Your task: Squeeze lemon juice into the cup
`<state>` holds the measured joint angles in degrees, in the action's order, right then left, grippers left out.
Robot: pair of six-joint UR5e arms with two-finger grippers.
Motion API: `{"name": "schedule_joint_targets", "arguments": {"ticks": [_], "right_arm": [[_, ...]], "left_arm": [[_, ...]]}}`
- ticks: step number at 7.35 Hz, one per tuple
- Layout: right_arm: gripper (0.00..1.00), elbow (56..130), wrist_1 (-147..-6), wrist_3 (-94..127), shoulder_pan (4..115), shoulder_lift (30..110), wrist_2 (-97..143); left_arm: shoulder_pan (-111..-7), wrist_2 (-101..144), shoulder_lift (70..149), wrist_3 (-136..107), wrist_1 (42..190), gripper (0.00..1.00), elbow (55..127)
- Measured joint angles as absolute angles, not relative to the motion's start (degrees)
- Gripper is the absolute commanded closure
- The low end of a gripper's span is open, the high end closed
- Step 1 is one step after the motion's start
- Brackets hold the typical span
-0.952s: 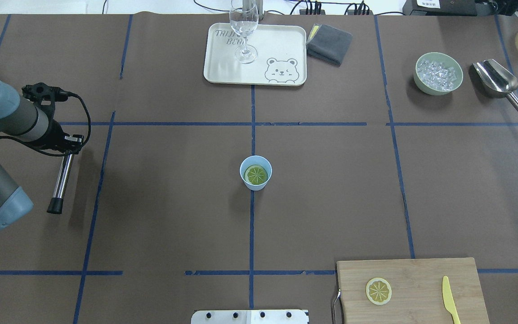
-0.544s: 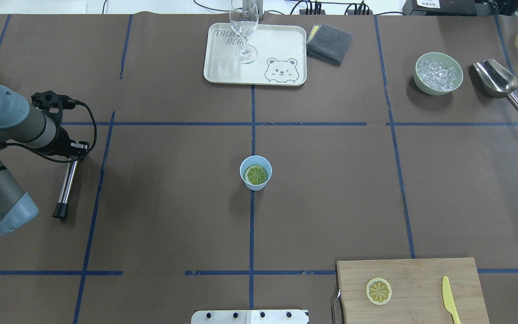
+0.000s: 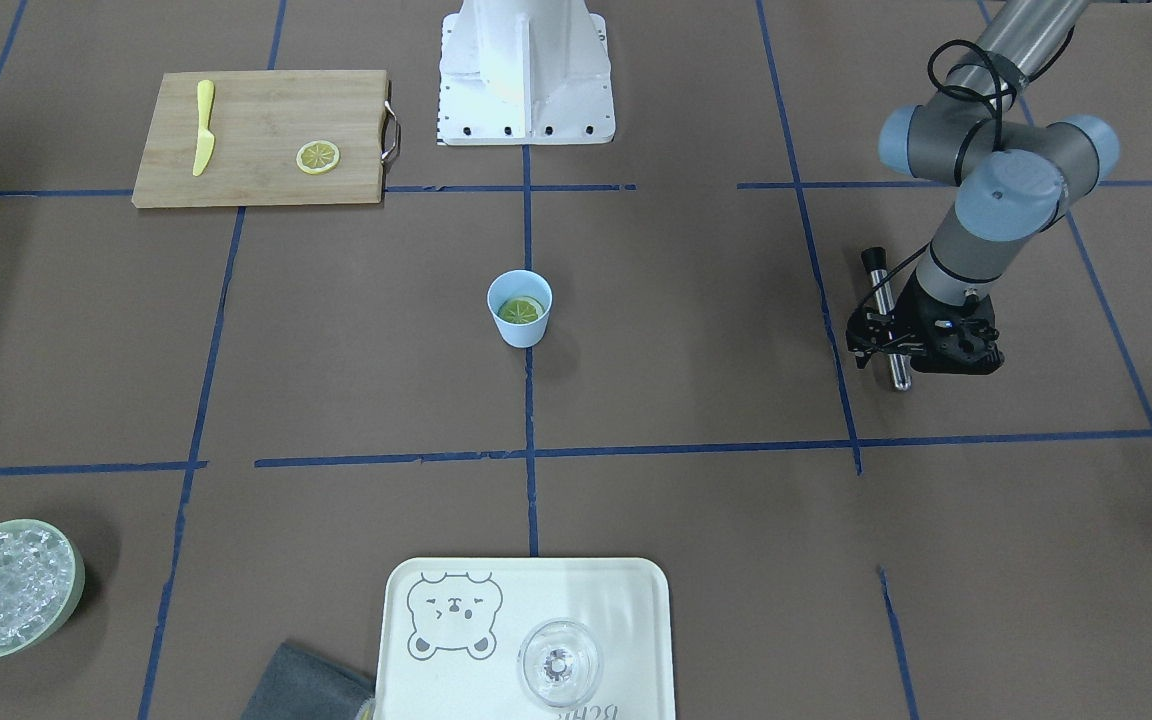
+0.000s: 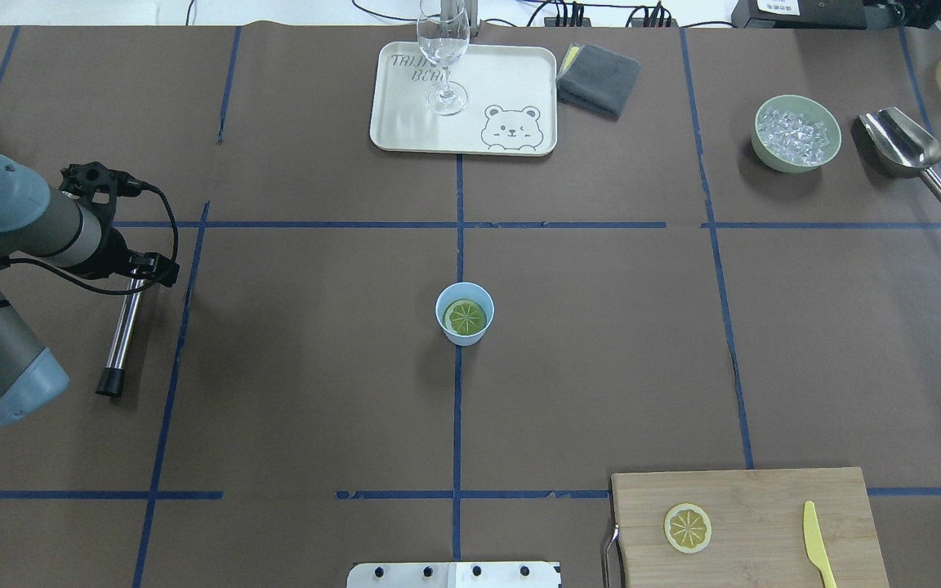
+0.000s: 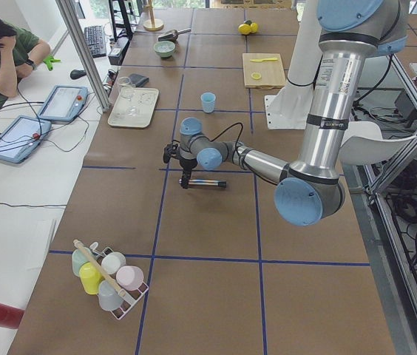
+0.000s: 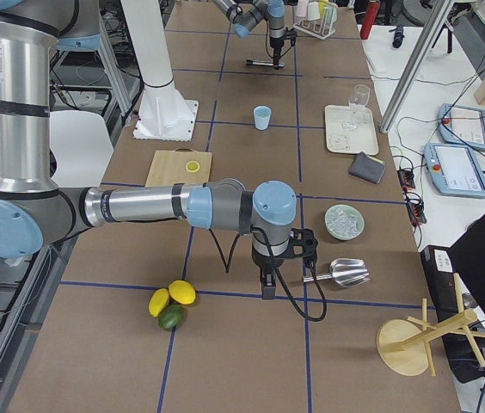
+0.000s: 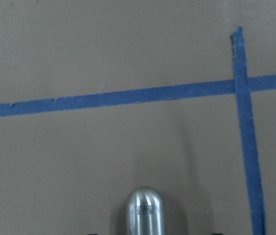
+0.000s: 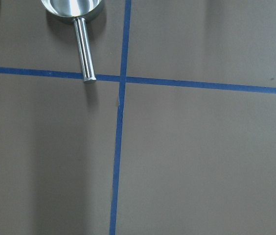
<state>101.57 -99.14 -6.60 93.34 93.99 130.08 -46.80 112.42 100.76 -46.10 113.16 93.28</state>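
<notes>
The light-blue cup point(image 4: 465, 314) stands at the table's middle on a blue tape line, with a lemon slice point(image 4: 465, 318) lying inside it; both also show in the front view, cup point(image 3: 519, 325) and slice point(image 3: 519, 309). A second lemon slice point(image 4: 688, 527) lies on the wooden board point(image 4: 764, 490). My left gripper point(image 4: 140, 278) is far left of the cup, open over one end of a metal rod point(image 4: 122, 335) with a black tip. My right gripper point(image 6: 266, 288) shows only in the right side view, near the scoop; it is open.
A yellow knife point(image 4: 818, 543) lies on the board. A tray point(image 4: 519, 82) with a clear glass point(image 4: 443, 49), a grey cloth point(image 4: 597, 77), a green bowl of ice point(image 4: 797, 133) and a metal scoop point(image 4: 903, 143) sit along the far edge. Whole citrus fruits point(image 6: 174, 301) lie near the right arm.
My left gripper has moved a little to the right and toward the far edge, and has let go of the metal rod. The cup and both slices have not moved.
</notes>
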Motion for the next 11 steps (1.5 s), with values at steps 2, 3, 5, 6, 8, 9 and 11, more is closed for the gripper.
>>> {"name": "schedule_joint_targets", "arguments": {"ticks": [2,3,5,6,8,9,11], "right_arm": [[0.00,101.6,-99.1,-6.6,93.3,94.0,130.1],[0.00,101.6,-99.1,-6.6,93.3,94.0,130.1],[0.00,101.6,-99.1,-6.7,93.3,94.0,130.2],[0.00,101.6,-99.1,-6.7,93.3,94.0,130.2],[0.00,101.4,-99.1,-6.7,93.3,94.0,130.2],[0.00,101.4,-99.1,-6.7,93.3,94.0,130.2],[0.00,101.6,-99.1,-6.7,93.3,94.0,130.2]], "left_arm": [[-51.3,113.3,100.3,-42.2,113.0,0.00,96.0],[-56.0,114.9,99.0,-36.5,112.9,0.00,97.1],[-69.4,118.7,95.9,-16.5,109.0,0.00,97.8],[-76.5,119.5,95.6,-4.5,103.4,0.00,97.8],[-85.2,121.3,94.2,7.3,95.8,0.00,97.5],[-87.0,123.5,92.4,8.6,94.8,0.00,96.6],[-89.0,131.4,88.5,8.9,92.6,0.00,95.1]]}}
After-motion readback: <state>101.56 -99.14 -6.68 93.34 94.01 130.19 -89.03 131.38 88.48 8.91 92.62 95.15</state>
